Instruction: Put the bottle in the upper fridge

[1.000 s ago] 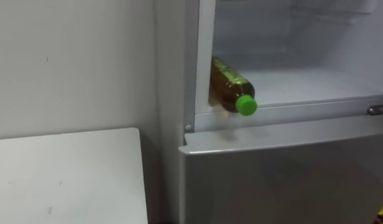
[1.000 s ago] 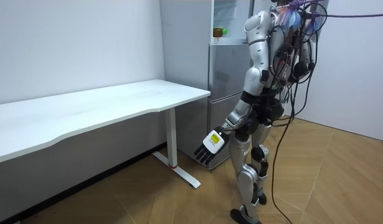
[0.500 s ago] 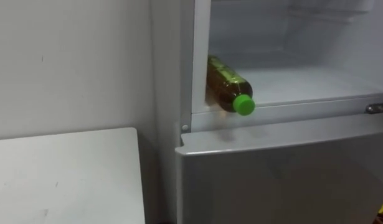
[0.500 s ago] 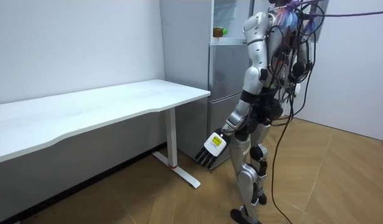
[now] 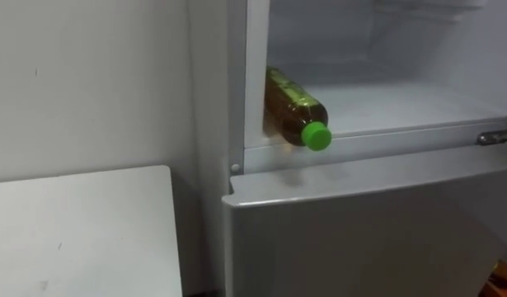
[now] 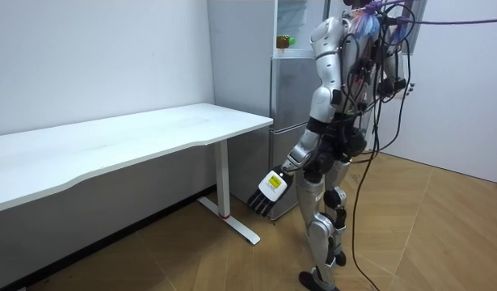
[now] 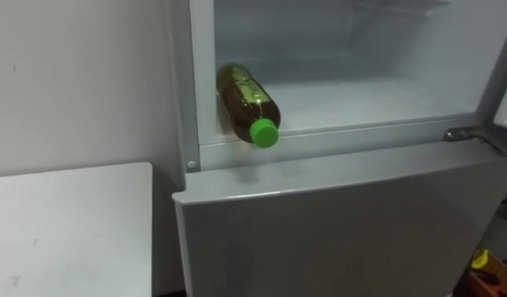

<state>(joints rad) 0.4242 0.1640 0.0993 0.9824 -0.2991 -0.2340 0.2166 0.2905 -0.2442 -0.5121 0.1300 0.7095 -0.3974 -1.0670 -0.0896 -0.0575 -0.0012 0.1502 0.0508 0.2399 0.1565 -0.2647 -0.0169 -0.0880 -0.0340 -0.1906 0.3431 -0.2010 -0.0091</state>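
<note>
A dark bottle [image 5: 291,115] with a green cap lies on its side on the floor of the open upper fridge compartment [image 5: 401,106], at its left front corner, cap pointing outward over the sill. The same bottle [image 7: 246,101] appears in the right eye view and as a small green spot, the bottle [image 6: 284,40], in the room view. I stand close in front of the fridge. My left hand [image 6: 264,192] hangs low beside my leg with fingers straight, holding nothing.
The lower fridge door [image 5: 360,223] is closed below the compartment. A metal hinge [image 5: 492,137] sits at the sill's right end. A white table [image 5: 72,235] stands left of the fridge against the wall, the same table [image 6: 127,137] on wooden flooring.
The eye view has shifted, so the fridge sits further left in the picture. The bottle stays put. My left hand has swung slightly toward the room view's left.
</note>
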